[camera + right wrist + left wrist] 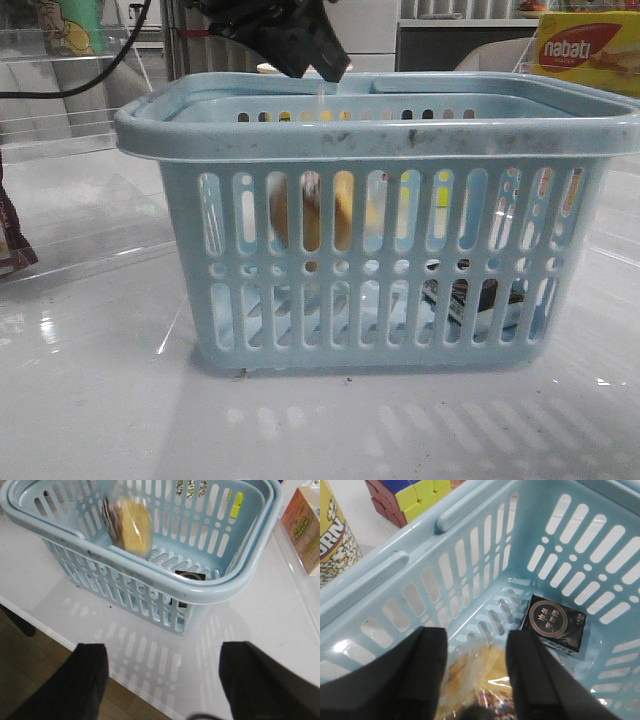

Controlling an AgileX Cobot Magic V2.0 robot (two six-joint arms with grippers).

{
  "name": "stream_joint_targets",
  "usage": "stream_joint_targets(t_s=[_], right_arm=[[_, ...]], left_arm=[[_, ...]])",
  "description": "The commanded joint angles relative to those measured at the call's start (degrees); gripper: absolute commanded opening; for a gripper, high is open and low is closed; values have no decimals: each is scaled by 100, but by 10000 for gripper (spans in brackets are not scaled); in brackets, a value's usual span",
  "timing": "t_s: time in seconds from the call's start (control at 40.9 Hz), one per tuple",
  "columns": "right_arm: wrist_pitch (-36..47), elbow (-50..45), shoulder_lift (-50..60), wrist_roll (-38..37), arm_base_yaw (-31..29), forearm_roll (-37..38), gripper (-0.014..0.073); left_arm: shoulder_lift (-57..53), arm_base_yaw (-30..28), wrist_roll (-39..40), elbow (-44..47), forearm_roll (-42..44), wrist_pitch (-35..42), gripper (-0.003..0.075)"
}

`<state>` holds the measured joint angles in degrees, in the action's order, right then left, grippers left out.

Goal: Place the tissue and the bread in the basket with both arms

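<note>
The light-blue basket (380, 135) stands mid-table. The black tissue pack (555, 622) lies flat on its floor near a corner; it also shows in the front view (470, 295) and the right wrist view (190, 575). The bagged golden bread (310, 215) is upright in the air inside the basket, above the floor and blurred in the right wrist view (132, 525). My left gripper (315, 70) is just above the rim, and holds the bagged bread (480, 675) between its fingers (432, 650). My right gripper (162, 650) is open and empty, outside the basket over the table's front edge.
A yellow-red nabati box (585, 50) stands at the back right. A dark brown packet (12, 240) is at the left edge. A Rubik's cube (410, 497) and a popcorn tub (332, 535) stand just outside the basket wall (470, 555). The table's front edge (50, 630) is near.
</note>
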<state>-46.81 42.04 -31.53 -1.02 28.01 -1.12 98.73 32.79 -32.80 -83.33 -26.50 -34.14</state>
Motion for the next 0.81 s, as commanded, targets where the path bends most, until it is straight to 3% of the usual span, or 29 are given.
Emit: stream_joint_targets(t_s=[0.0, 0.318, 0.538, 0.782], right_arm=[[379, 155, -18, 53, 5, 16, 570], [379, 155, -18, 53, 5, 16, 570], [379, 155, -18, 53, 5, 16, 570], [379, 155, -18, 53, 5, 16, 570]], left_arm=[[-310, 52, -5, -167, -179, 304, 502], [-1067, 52, -5, -167, -179, 135, 487], [-2063, 42, 123, -95, -156, -500, 477], [-3447, 42, 453, 932, 155, -612, 440]])
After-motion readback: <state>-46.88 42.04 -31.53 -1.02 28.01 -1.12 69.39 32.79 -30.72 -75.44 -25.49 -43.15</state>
